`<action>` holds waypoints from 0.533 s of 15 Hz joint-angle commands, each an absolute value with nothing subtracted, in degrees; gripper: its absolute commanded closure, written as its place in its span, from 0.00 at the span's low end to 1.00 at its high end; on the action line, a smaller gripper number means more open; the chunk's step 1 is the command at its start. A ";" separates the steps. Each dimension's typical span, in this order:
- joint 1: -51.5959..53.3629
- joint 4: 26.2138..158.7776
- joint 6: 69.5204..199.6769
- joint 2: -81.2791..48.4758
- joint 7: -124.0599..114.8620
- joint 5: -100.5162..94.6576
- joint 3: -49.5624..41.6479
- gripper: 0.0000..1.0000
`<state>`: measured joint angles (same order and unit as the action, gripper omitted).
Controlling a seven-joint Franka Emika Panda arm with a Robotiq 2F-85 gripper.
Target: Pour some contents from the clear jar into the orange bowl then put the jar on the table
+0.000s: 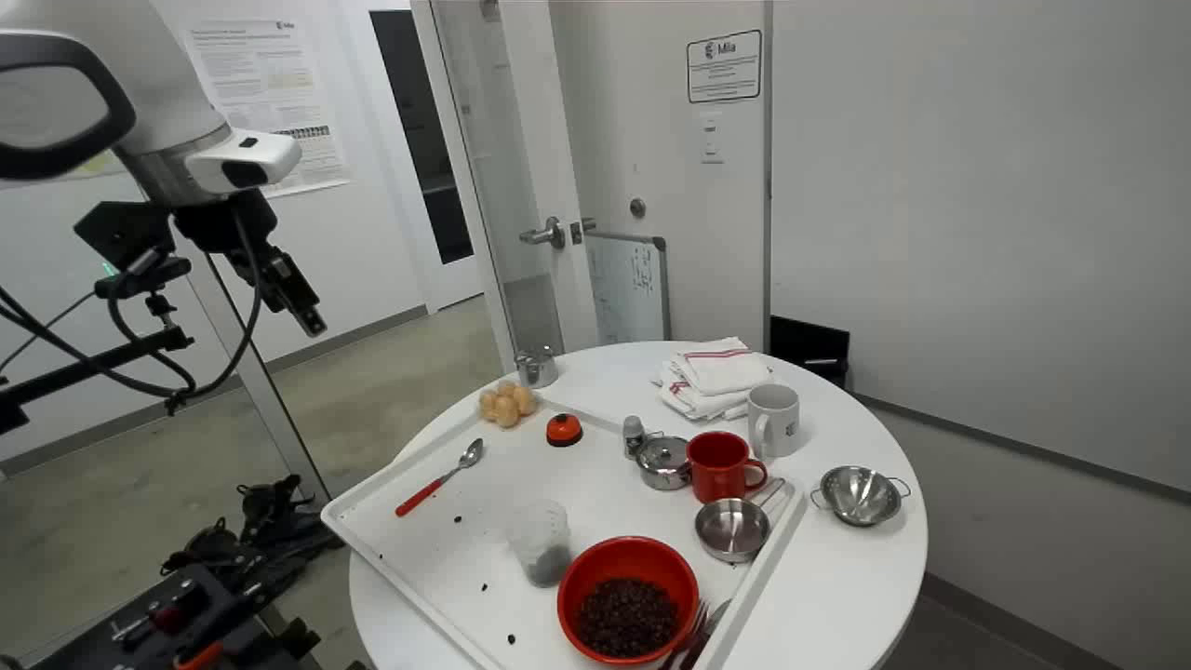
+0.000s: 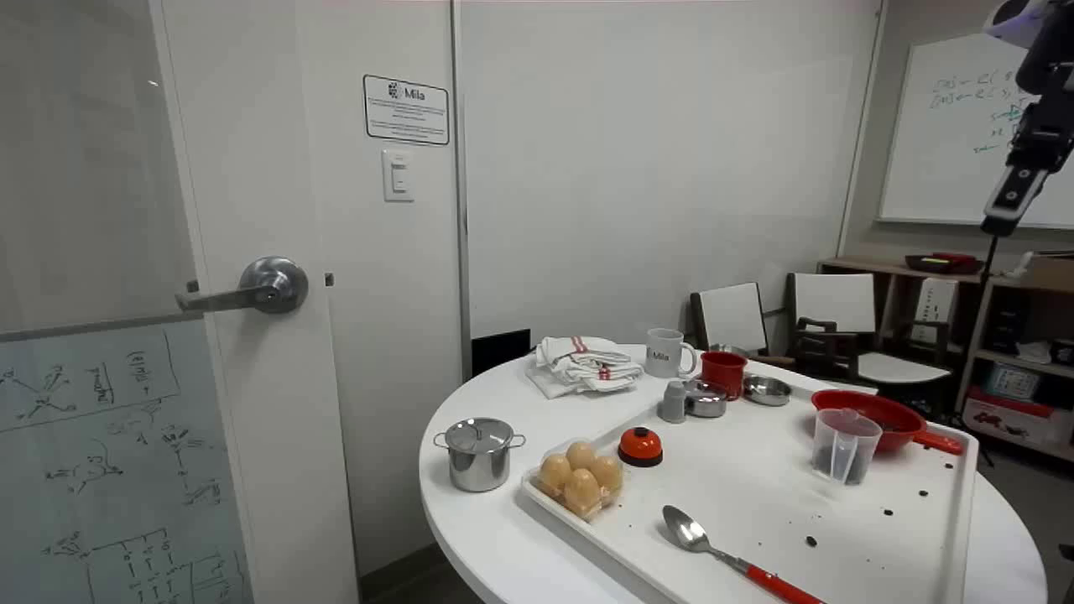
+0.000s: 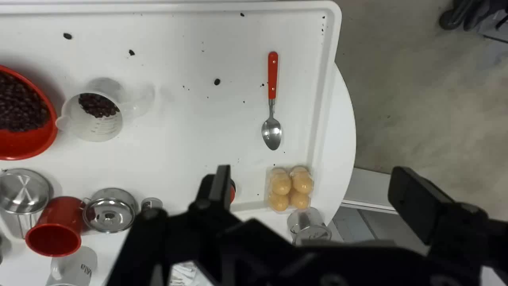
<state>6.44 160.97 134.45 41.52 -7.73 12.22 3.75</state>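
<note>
Released gripper, clear jar upright on the tray

The gripper is unclenched, its two blocky black fingers far apart, and in both exterior views it is higher than the round, smooth white table. Lower than the gripper and, in the wrist view, left of both fingers, the see-through jar shows its handle, spout and printed markings; a small heap of dark, bean-like pieces lies inside it. Farther out from the gripper, just beside the jar, the glossy, round orange bowl holds a far larger dark heap; I cannot tell whether the two touch. Seen between the fingers but well below them is a clear egg carton with four smooth, tan eggs. Past the fingertips lies a polished steel spoon with a red handle.
</note>
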 commanded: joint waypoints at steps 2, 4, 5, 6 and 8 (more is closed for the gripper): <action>4.68 160.97 134.26 40.67 -10.84 11.47 5.23 0.00; 5.54 160.87 134.22 40.95 -9.24 12.06 4.24 0.00; 5.32 160.58 134.22 40.82 -9.42 12.02 4.34 0.00; 5.33 160.47 134.22 40.77 -9.41 12.02 4.35 0.00; 5.34 160.46 134.22 40.77 -9.41 12.02 4.34 0.00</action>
<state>5.41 160.54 134.35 40.76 -9.44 12.01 4.31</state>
